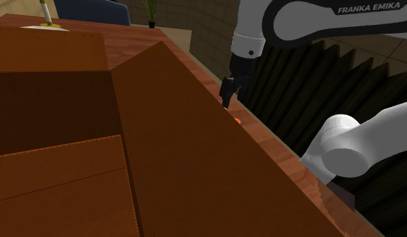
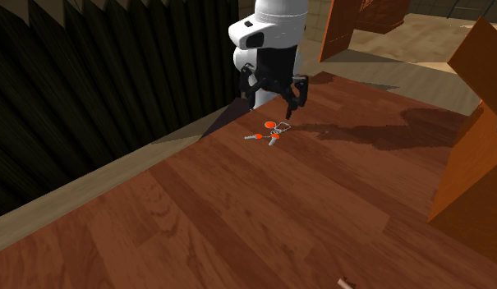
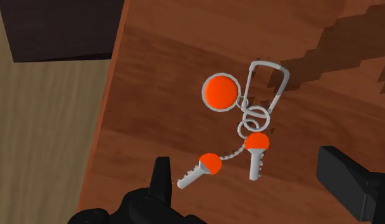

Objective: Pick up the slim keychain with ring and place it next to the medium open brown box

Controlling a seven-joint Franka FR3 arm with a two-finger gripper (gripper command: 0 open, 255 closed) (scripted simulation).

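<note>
Pincer [image 2: 273, 106] downward; jaws wide apart, empty

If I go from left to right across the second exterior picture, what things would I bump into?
Dark ribbed wall → slim silver keychain with ring and orange-headed keys → big open brown box.

box flap [image 1: 188, 155] hides most of the keychain [image 1: 237, 120].

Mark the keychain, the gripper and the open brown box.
keychain [image 3: 221, 92], wrist view, on its round orange tag.
gripper [image 2: 273, 102], second exterior view, midway between the open fingers.
brown box [image 1: 188, 161], shoulder view, on the big flap toward the arm.
</note>
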